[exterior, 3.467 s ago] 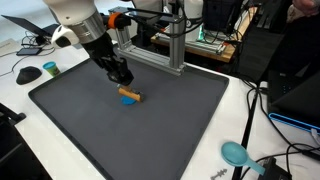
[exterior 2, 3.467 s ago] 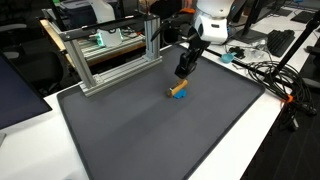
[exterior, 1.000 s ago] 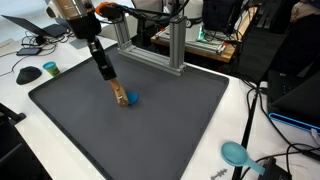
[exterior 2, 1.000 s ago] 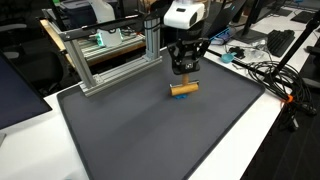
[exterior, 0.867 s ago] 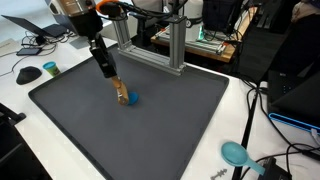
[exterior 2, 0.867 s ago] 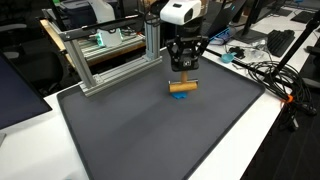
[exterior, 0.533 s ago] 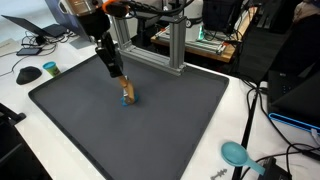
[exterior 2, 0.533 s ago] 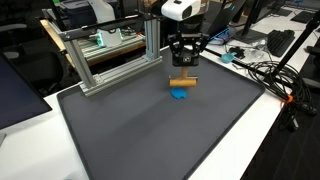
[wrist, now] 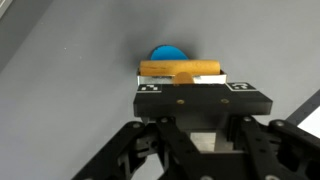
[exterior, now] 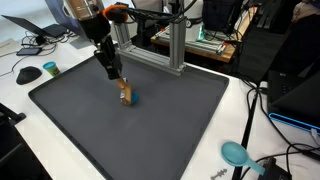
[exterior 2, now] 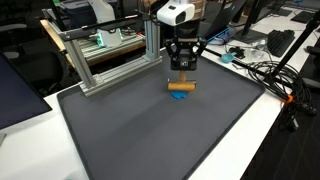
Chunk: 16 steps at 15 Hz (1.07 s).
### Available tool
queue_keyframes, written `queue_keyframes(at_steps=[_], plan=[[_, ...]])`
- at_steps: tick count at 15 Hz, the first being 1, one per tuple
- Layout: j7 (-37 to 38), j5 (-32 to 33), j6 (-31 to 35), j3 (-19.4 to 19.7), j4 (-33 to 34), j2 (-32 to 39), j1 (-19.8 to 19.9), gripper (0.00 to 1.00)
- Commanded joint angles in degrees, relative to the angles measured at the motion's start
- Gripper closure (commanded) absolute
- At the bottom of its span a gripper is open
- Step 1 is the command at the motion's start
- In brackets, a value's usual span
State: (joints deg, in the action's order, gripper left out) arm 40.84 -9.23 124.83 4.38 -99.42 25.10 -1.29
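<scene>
Apparently gripper (wrist: 193,88) around wooden stick (wrist: 165,67).

Dark mat (exterior: 150,130) on white table (exterior: 205,160), aluminium frame (exterior 2: 152,40) behind.

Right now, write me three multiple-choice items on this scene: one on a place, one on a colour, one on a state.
1. Where does the blue disc lie?
A. on the mat, right by the wooden block
B. on the white table
C. on the metal frame

2. What colour is the mat?
A. white
B. dark grey
C. green

3. How does the tool stand?
A. wide open
B. out of view
C. shut on the wooden block

Answers:
1 A: both exterior views show the disc on the mat, close against the block.
2 B: the mat is dark grey in every view.
3 C: the wrist view shows the wood caught between the fingers.
</scene>
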Motion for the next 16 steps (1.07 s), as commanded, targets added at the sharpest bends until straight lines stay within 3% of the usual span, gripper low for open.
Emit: queue_keyframes(at_steps=[1, 9, 16], plan=[[0.45, 0.03, -0.61, 0.19, 0.49, 0.4, -0.19, 0.78], [1.51, 0.51, -0.88, 0.54, 1.47, 2.73, -0.53, 0.78], [1.34, 0.66, -5.15, 0.41, 6.51, 7.12, -0.47, 0.78]])
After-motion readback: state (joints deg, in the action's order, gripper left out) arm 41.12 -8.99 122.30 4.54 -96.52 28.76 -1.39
